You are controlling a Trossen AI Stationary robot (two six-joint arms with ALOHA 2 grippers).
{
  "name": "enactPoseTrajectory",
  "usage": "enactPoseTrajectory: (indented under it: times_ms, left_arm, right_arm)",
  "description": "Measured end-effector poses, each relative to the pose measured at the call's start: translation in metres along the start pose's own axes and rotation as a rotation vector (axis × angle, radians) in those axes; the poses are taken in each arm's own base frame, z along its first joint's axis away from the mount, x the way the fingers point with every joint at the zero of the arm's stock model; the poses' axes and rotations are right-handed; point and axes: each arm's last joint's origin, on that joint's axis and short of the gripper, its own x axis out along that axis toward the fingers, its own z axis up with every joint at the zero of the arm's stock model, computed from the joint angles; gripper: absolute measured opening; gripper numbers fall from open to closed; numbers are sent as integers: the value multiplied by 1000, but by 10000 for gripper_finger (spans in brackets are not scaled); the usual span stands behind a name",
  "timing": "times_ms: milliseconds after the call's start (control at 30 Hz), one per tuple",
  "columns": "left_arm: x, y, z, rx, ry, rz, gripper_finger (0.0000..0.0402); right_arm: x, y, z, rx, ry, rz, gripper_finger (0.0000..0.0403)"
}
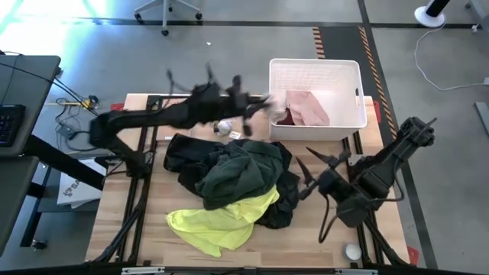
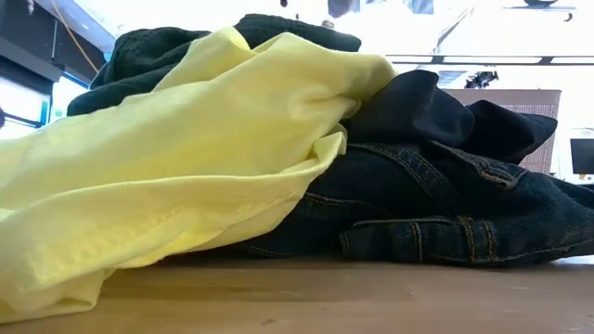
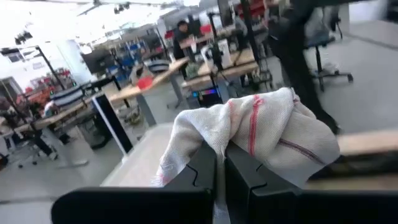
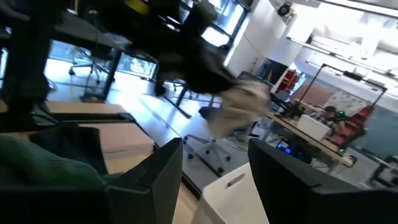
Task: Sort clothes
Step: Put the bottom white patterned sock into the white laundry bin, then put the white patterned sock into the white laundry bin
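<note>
Sorting partly done, we judged. Pink garment and maroon garment lay in white basket. Pile left on table: dark green garment on top, yellow garment at near edge, black clothes and jeans beneath. Left gripper pinched white cloth with red stripes, raised beside basket rim. Right gripper hung half-wide, empty, just right of pile. We noted small ball near table's front.
</note>
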Motion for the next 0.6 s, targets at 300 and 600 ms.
enactPoseTrajectory:
  times_ms: [300,600]
  left_arm:
    - [94,27,-46,-111,44,2,43]
    - [100,48,-59,-172,299,-38,170]
  right_arm:
    - [-5,0,0,24,-7,16,181]
    - [-5,0,0,40,-7,16,181]
